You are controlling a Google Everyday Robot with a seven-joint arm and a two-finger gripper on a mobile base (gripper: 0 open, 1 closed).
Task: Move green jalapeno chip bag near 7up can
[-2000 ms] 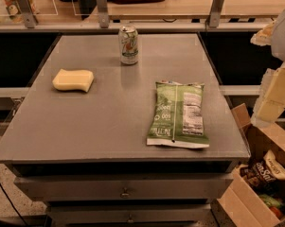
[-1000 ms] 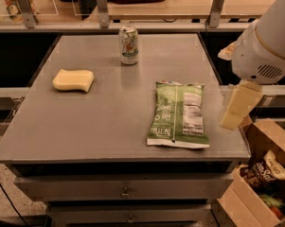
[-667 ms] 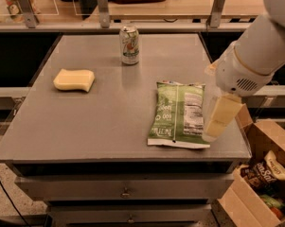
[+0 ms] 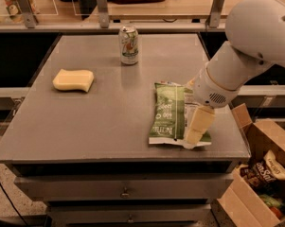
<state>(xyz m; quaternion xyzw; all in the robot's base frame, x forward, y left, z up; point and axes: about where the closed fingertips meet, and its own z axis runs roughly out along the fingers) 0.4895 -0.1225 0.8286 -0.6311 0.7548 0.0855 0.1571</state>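
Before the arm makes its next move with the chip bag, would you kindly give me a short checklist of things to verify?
1. Gripper positioned at the flat crinkly green foil chip bag: ok, it is low over the bag's right side.
2. Firm hold on the bag: cannot tell.
3. Small silver-white 7up can upright and in view: ok, it stands near the far edge of the grey tabletop.
4. Route from bag to can: ok, only bare tabletop lies between them.
5. Pale yellow sponge out of the way: ok, it lies well to the left of that route.
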